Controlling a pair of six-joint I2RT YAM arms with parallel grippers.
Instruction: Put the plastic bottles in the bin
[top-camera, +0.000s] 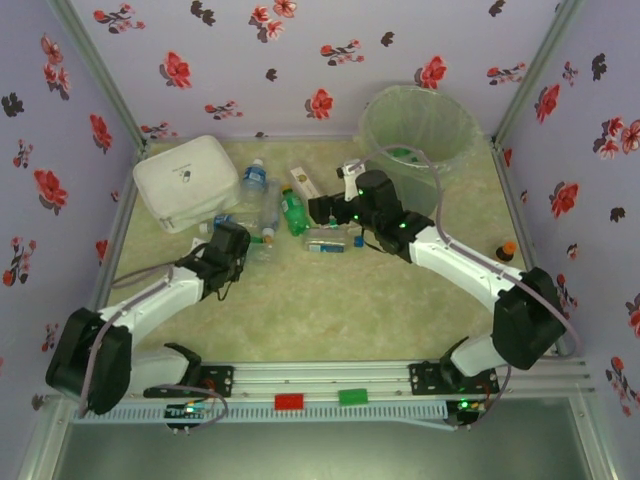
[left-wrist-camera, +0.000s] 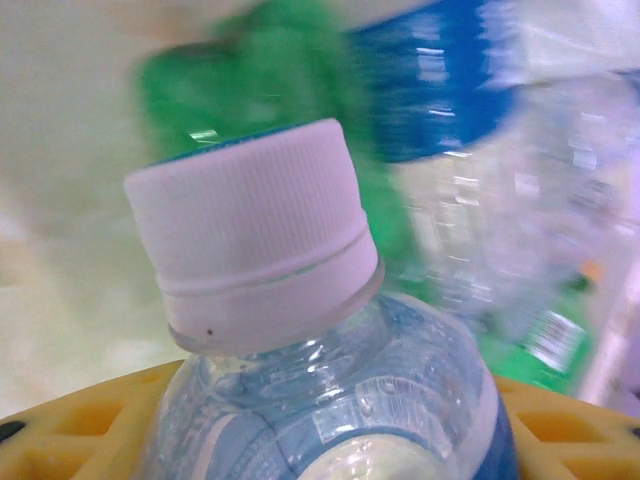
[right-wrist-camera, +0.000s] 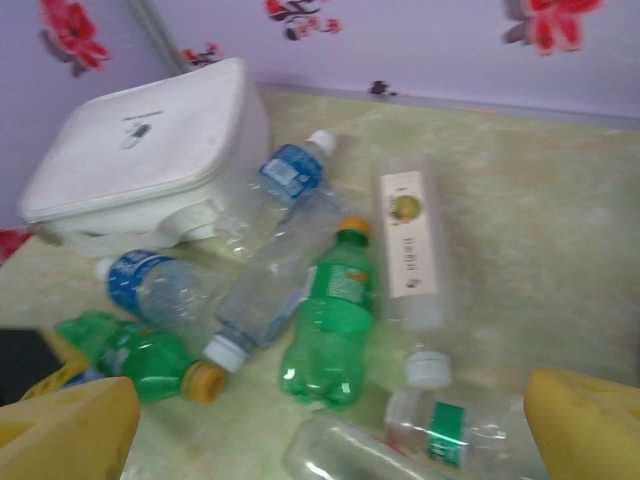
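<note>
In the left wrist view, a white-capped bottle (left-wrist-camera: 290, 330) blocks blurred bottles (left-wrist-camera: 440, 100).

Lilac walls (top-camera: 230, 60) are patterned with red and black flowers; the tabletop (top-camera: 330, 300) is mottled pale green. One green bottle (right-wrist-camera: 330, 320) is capped orange, one clear bottle (left-wrist-camera: 330, 400) capped white.

Most plastic bottles (top-camera: 292, 212) lie flat (clustered) near upright bin (top-camera: 455, 140).
</note>
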